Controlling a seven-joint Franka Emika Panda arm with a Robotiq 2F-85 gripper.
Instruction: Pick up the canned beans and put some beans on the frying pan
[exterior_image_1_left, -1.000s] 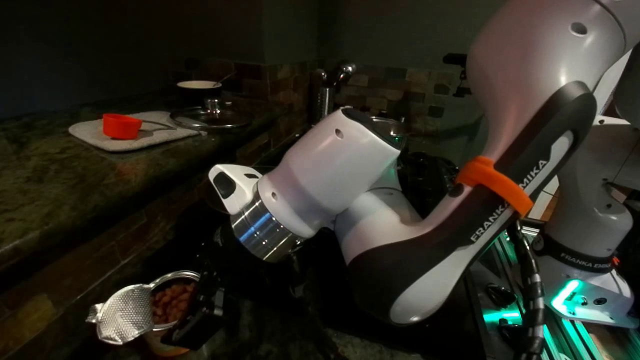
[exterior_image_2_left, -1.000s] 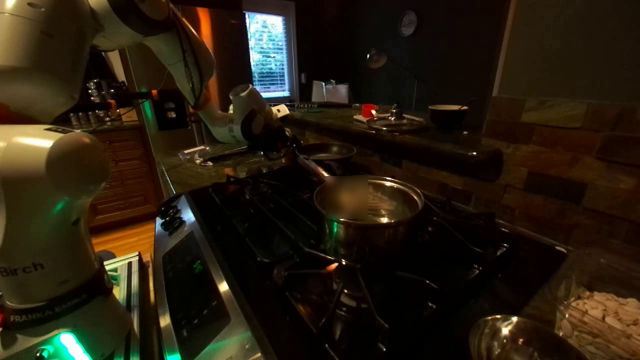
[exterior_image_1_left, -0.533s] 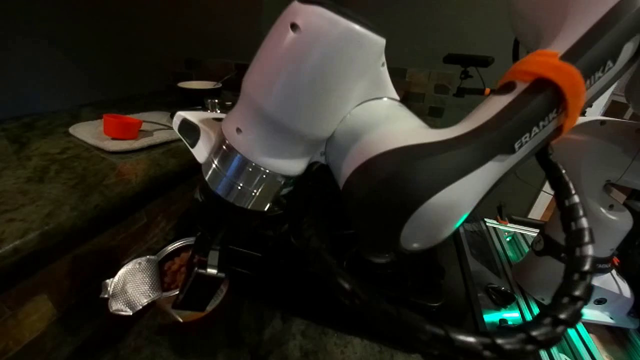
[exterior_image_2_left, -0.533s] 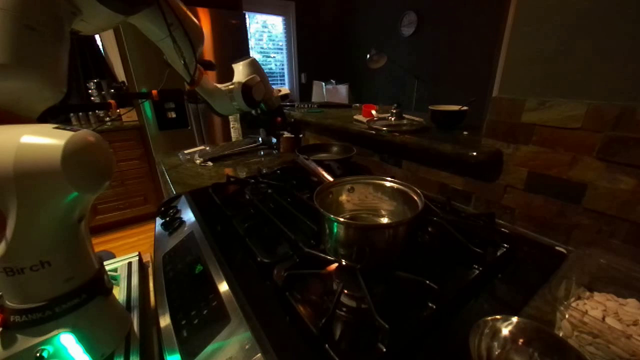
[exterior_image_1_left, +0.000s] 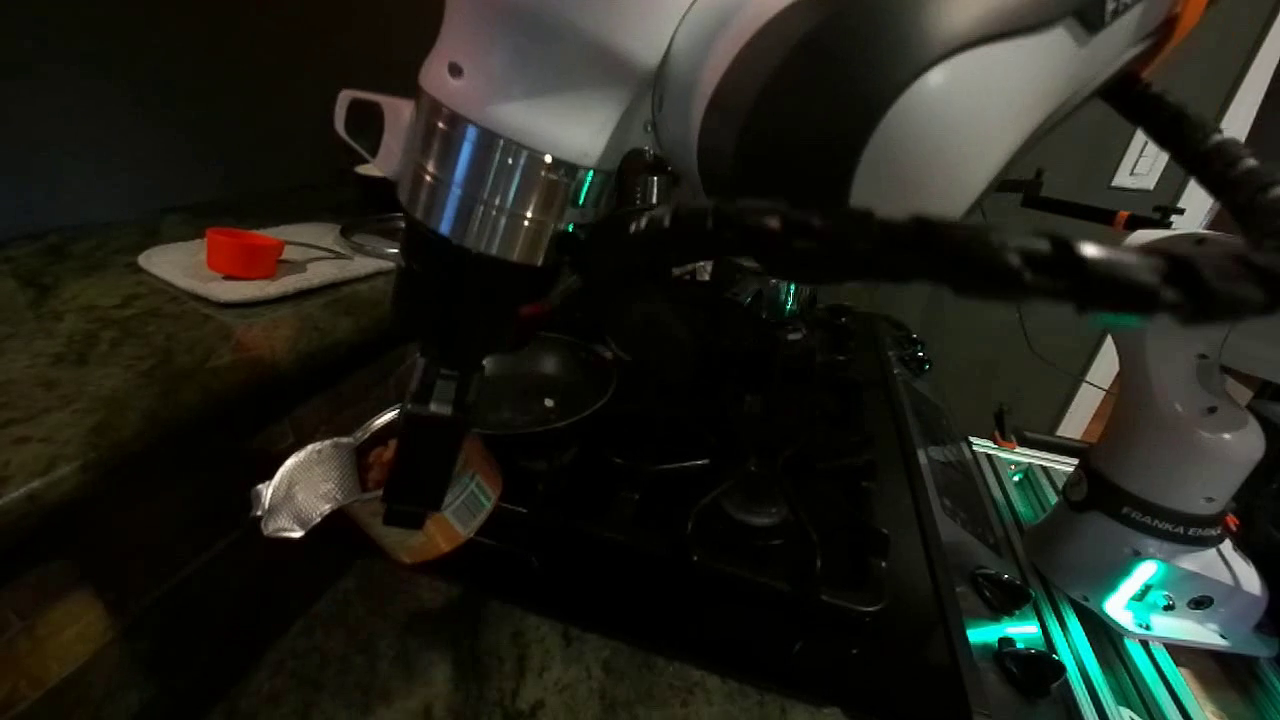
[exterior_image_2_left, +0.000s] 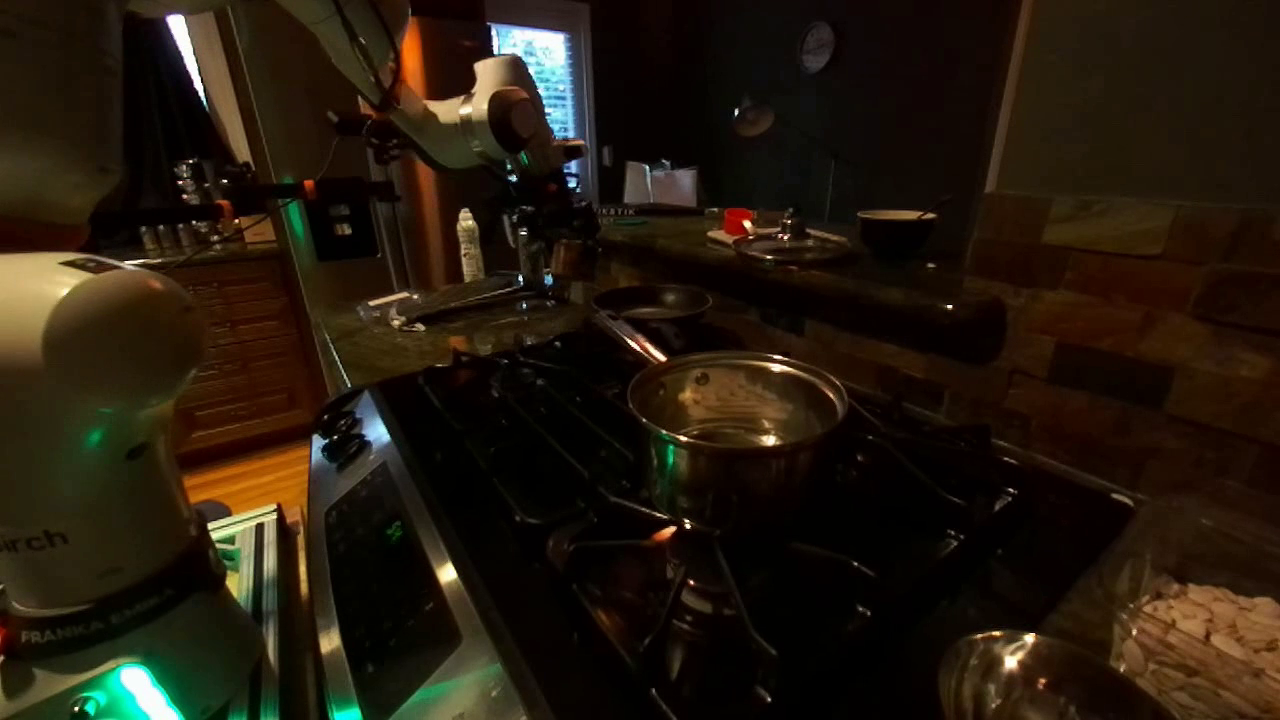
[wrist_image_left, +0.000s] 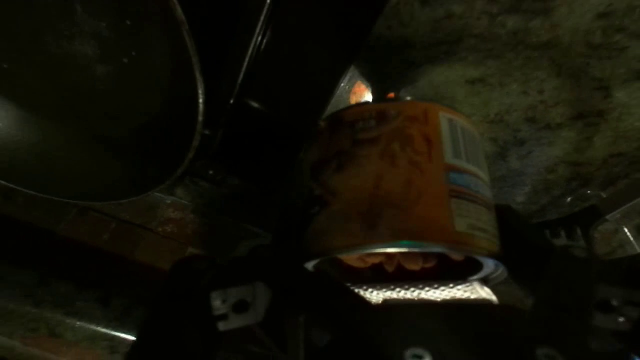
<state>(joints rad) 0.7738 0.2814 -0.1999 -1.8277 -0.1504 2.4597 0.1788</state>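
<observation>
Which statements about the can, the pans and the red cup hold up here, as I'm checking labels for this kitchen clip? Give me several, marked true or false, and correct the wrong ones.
The gripper is closed on the can. True.
That can is sealed. False: its foil lid is peeled back, and beans show inside.
In an exterior view, the frying pan lies beyond the saucepan. True.
A red cup stands on a pale mat. True.
The saucepan has a lid on. False: its top is open.
The frying pan is heaped with beans. False: no heap of beans shows in it.
</observation>
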